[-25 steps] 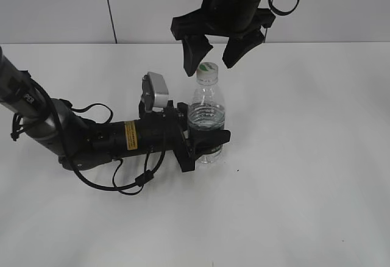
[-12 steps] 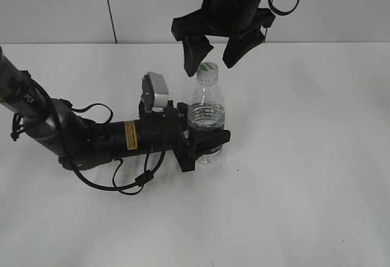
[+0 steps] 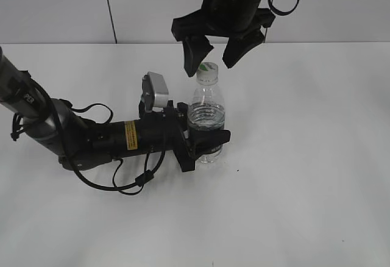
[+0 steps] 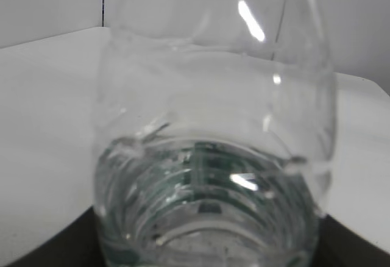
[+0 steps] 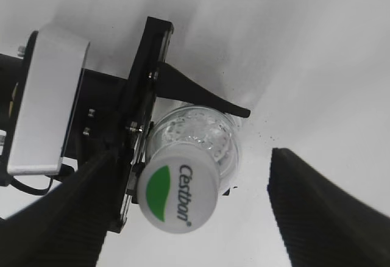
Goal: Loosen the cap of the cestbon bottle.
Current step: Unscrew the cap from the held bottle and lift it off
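The cestbon bottle [image 3: 206,117] stands upright on the white table, clear and ribbed with water inside. It fills the left wrist view [image 4: 213,157]. My left gripper [image 3: 204,145] is shut on the bottle's lower body, its arm lying along the table. The white cap [image 3: 208,69] with a green leaf mark sits on the bottle top and shows in the right wrist view [image 5: 177,195]. My right gripper [image 3: 214,56] hangs open just above the cap, a finger on each side, not touching it. In the right wrist view [image 5: 189,212] the cap lies between the fingers.
The left arm's body and cables [image 3: 97,139] lie on the white table [image 3: 304,188] left of the bottle. A grey wall [image 3: 55,5] runs behind the table's far edge.
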Robot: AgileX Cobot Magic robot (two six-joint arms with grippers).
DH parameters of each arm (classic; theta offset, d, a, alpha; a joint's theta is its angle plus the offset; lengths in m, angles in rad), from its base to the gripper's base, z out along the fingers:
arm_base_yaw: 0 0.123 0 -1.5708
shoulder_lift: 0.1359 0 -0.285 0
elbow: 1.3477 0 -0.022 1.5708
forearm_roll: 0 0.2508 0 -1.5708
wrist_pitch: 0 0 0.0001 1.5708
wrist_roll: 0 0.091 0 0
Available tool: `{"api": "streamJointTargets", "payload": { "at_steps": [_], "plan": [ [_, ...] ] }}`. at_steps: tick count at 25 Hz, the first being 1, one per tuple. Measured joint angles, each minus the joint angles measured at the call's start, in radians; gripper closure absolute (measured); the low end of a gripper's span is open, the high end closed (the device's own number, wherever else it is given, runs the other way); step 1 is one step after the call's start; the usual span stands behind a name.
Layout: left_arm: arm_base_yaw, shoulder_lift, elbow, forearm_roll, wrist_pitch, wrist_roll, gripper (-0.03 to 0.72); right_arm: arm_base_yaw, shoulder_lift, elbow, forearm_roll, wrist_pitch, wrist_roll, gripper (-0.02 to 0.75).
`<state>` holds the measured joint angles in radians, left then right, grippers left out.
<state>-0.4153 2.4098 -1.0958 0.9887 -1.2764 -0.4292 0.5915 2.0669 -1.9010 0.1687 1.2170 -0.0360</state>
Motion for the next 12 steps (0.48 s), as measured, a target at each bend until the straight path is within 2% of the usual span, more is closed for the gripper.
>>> {"api": "streamJointTargets", "payload": {
  "at_steps": [12],
  "plan": [
    [0.000,0.000,0.000,-0.001,0.000,0.000,0.287,0.000,0.017,-0.001,0.000,0.001,-0.001,0.148]
  ]
}}
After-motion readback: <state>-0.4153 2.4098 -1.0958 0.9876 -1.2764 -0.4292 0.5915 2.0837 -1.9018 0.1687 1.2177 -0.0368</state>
